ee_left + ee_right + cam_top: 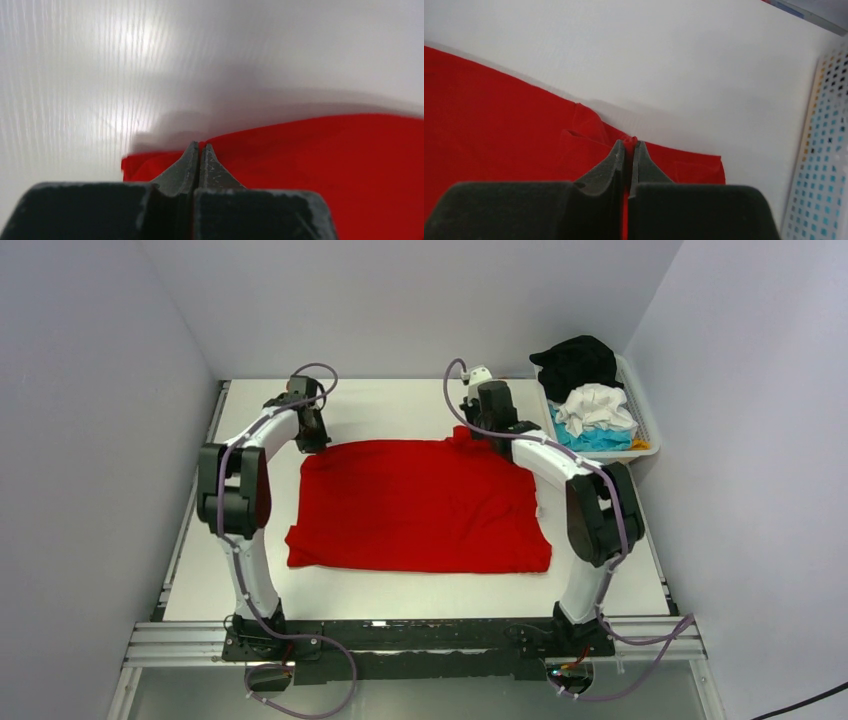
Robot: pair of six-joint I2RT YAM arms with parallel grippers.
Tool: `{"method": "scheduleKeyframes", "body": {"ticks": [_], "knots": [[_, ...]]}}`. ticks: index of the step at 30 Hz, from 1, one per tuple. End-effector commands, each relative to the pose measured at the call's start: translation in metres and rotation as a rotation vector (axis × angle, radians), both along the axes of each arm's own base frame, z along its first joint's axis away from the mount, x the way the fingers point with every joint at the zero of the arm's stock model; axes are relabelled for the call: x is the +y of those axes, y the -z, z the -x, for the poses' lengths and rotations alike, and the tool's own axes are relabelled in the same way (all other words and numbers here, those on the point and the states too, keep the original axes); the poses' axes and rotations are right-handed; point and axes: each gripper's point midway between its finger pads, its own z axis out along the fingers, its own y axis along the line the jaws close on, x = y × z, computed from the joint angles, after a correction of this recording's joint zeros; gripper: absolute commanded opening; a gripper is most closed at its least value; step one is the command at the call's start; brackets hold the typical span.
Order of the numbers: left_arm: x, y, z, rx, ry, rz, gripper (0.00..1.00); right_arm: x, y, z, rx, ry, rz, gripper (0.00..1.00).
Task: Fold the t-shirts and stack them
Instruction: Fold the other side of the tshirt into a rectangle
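Note:
A bright red t-shirt (420, 505) lies spread flat in the middle of the white table. My left gripper (312, 435) is shut on its far left corner; in the left wrist view the closed fingers (200, 150) pinch the red cloth (325, 165). My right gripper (482, 430) is shut on the far right edge; red cloth (499, 125) shows between its fingertips (630, 145). A black t-shirt (578, 362), a white one (597, 407) and a turquoise one (590, 438) lie heaped in the basket.
The white slatted basket (645, 425) stands at the far right of the table; its wall shows in the right wrist view (824, 165). Grey walls close in the table on three sides. A rail runs along the near edge (400, 635).

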Motion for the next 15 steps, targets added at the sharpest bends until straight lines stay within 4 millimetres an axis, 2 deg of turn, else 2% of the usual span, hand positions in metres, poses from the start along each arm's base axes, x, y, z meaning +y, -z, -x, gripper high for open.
{"method": "scheduleKeyframes", "body": {"ticks": [1, 7, 8, 12, 15], "knots": [[-0.021, -0.041, 0.015, -0.132, 0.081, 0.019, 0.0, -0.012, -0.042, 0.024, -0.066, 0.013, 0.016, 0.0], [-0.033, -0.059, 0.049, -0.209, 0.115, 0.038, 0.0, -0.022, -0.052, 0.073, -0.038, 0.032, 0.042, 0.0], [-0.034, -0.061, 0.054, -0.217, 0.122, 0.04, 0.0, -0.022, -0.049, 0.084, -0.027, 0.033, 0.048, 0.0], [-0.033, -0.065, 0.074, -0.23, 0.111, 0.019, 0.0, -0.028, -0.051, 0.116, -0.011, 0.049, 0.038, 0.0], [-0.031, -0.07, 0.089, -0.243, 0.103, 0.01, 0.0, -0.034, -0.05, 0.133, 0.01, 0.075, 0.045, 0.0]]}}
